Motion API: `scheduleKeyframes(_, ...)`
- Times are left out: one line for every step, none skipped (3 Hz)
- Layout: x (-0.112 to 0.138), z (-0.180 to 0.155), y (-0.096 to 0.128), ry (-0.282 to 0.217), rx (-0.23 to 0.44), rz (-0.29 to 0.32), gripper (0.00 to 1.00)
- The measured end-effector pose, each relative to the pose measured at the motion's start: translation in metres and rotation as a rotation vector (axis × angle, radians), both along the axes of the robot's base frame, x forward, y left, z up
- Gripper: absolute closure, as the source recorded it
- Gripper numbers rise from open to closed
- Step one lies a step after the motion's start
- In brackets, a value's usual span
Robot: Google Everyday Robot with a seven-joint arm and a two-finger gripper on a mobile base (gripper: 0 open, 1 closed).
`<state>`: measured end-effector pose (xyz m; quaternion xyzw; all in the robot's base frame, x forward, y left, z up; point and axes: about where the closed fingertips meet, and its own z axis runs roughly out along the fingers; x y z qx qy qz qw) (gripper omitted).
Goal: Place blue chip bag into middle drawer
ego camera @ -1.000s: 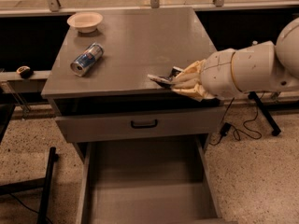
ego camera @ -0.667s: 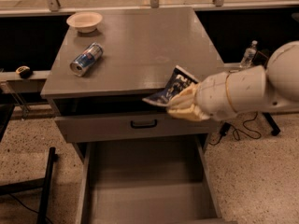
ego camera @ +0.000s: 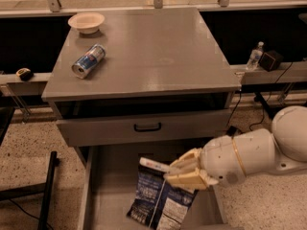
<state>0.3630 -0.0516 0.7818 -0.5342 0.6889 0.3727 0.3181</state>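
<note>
I am holding the blue chip bag (ego camera: 158,200) by its upper edge, my gripper (ego camera: 178,174) clamped on the foil with its tan fingers (ego camera: 191,178) pinching the crumpled top. The gripper is hanging low in front of the bench (ego camera: 144,47), below the upper drawer front (ego camera: 110,128) with its black handle (ego camera: 147,127), and over the open middle drawer (ego camera: 112,181). The bag is dangling inside the drawer's outline, toward the right half; I cannot tell whether its bottom edge is touching the floor.

To do this step well, I am judging that I should lower until the bag's bottom is resting on the floor, then let go, so the light foil is not sliding or flipping toward the right wall. I should also be staying clear of the drawer front above.

The bag is dark-blue foil, creased and glossy, with white lettering and a white strip along the top. The drawer is flat grey metal with straight walls and a bare floor. On the smooth grey bench top are lying 1 blue-and-silver soda can (ego camera: 88,61) on its side and 1 pale bowl (ego camera: 86,21).
</note>
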Motion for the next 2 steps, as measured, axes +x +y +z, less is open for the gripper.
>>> scheduleKeyframes(-0.004,-0.0023,0.0015,0.009,-0.001,0.007,1.0)
scheduleKeyframes(-0.002,-0.0092,0.0028,0.024,-0.006,0.01,1.0)
